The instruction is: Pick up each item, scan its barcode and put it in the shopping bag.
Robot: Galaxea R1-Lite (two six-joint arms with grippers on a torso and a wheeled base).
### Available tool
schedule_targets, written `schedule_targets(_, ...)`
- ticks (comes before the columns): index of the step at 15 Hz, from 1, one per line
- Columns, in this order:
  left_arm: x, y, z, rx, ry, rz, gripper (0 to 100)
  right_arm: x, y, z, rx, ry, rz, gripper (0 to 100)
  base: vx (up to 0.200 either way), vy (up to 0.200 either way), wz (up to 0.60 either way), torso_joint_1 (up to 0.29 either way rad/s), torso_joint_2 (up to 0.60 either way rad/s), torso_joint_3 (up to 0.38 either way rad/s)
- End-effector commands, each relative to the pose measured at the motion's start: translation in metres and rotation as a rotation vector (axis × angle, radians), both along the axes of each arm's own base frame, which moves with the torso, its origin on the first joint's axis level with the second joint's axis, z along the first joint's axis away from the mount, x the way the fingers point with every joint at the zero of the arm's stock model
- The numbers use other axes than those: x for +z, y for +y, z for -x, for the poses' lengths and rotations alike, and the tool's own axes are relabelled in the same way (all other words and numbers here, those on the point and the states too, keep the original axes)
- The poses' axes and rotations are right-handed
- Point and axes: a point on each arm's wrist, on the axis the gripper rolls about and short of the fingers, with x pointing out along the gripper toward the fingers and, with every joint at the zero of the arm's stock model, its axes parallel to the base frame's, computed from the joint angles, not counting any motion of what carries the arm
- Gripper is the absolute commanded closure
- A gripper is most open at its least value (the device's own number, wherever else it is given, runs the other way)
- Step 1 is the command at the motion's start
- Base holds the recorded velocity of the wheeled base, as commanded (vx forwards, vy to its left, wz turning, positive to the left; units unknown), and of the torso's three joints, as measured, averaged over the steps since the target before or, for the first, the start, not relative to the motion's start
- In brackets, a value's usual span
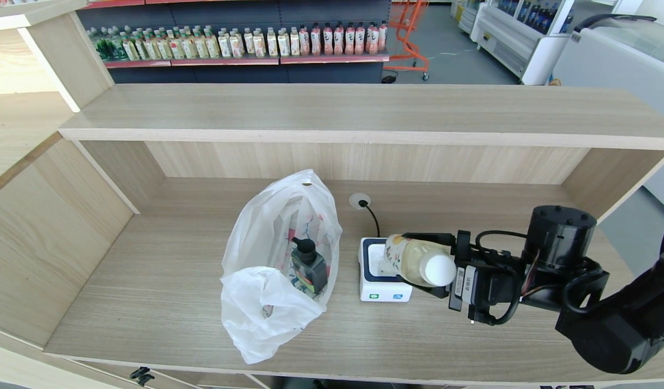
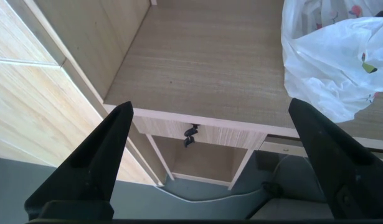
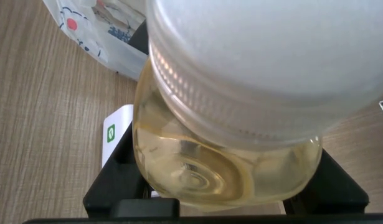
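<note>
Dark bottle [image 1: 309, 266] already in shopping bag [image 1: 254, 309]; right gripper [image 1: 424, 264], jaws clamped, holds drink bottle [image 1: 413, 258] over scanner [image 1: 376, 290]; left gripper [image 2: 211, 111] idle, jaws apart.

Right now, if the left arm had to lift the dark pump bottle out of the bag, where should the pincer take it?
The pump bottle seems to stand pump-up inside the shopping bag, plastic close around its sides. So probably grip the body just below the pump head, coming down through the bag's open mouth.

one bag [image 1: 259, 310], one scanner [image 1: 373, 290], two bottles [image 1: 411, 259] [image 1: 310, 267] (one bagged)
</note>
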Motion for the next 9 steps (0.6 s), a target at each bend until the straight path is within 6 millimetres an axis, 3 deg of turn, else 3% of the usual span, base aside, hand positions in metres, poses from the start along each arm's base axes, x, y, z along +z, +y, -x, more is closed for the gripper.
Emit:
schedule_targets(1,0.0,0.0,0.0,0.001,0.0,0.0,0,-0.0012,0.0004,-0.0007,0.002,0.001,0.0,100,0.0,0.0,0.0,0.0,0.0,0.0)
schedule_targets(9,0.0,0.0,0.0,0.001,0.0,0.0,0,-0.0033,0.0006,-0.0022,0.007,0.004,0.002,100,0.0,0.0,0.0,0.0,0.0,0.0)
